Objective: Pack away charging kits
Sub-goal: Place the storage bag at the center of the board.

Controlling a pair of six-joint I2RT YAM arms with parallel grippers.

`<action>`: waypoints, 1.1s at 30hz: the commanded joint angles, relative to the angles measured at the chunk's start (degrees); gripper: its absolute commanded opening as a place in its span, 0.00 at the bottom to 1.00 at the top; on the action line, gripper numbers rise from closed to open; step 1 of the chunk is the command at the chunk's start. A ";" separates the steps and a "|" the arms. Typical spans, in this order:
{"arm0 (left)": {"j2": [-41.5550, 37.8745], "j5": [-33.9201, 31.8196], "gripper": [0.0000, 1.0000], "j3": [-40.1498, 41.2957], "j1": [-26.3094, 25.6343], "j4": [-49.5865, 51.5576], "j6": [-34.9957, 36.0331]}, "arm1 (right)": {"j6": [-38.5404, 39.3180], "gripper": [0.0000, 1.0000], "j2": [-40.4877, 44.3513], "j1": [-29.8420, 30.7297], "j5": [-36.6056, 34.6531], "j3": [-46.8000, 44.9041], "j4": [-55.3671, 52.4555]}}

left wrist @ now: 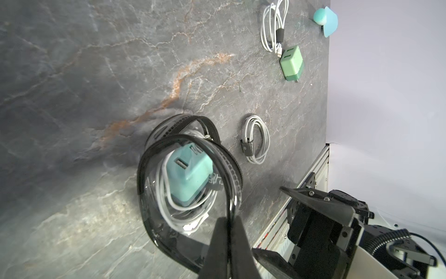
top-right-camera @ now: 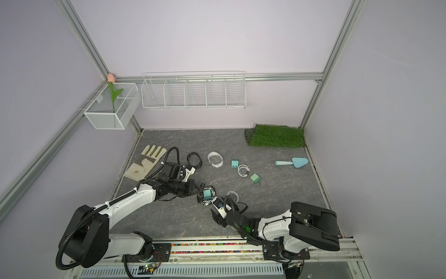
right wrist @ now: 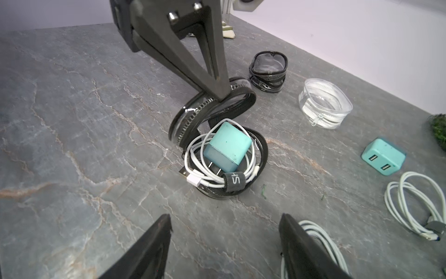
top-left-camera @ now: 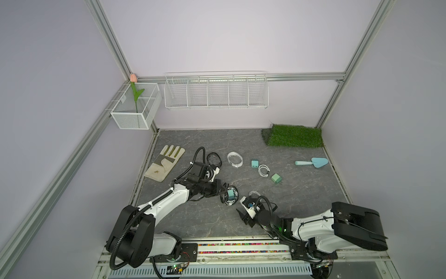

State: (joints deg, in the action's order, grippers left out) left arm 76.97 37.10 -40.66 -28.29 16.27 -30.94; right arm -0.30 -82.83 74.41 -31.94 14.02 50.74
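Observation:
An open black-rimmed case [right wrist: 261, 154] lies at the table's front middle [top-left-camera: 235, 190]. A teal adapter [right wrist: 229, 147] and a coiled white cable [right wrist: 200, 145] sit inside it. My left gripper [left wrist: 228, 218] is shut on the raised lid's rim [right wrist: 193, 113]. A short way in front of the case, my right gripper [right wrist: 224, 217] hangs open with nothing between its fingers. A loose cable [right wrist: 316, 232] lies beside one finger. Farther back lie a second black case [top-left-camera: 214, 159], a white case [top-left-camera: 234, 159], a teal adapter [top-left-camera: 254, 163], another cable [top-left-camera: 263, 170] and a green adapter [top-left-camera: 276, 178].
A beige glove [top-left-camera: 165, 161] lies at the left edge and a light-blue trowel [top-left-camera: 312, 162] at the right. A grass mat [top-left-camera: 294, 136] fills the back right corner. A wire rack [top-left-camera: 216, 91] and a mesh box [top-left-camera: 135, 108] hang on the walls.

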 commanded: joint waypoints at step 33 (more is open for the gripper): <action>5.63 5.88 0.00 -5.74 -6.24 -1.31 1.77 | 25.68 0.44 -15.87 -7.30 6.83 8.28 2.70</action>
State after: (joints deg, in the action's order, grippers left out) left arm 83.90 41.85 -45.21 -33.93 14.28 -30.02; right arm 24.03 -97.71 67.68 -25.50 21.47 52.49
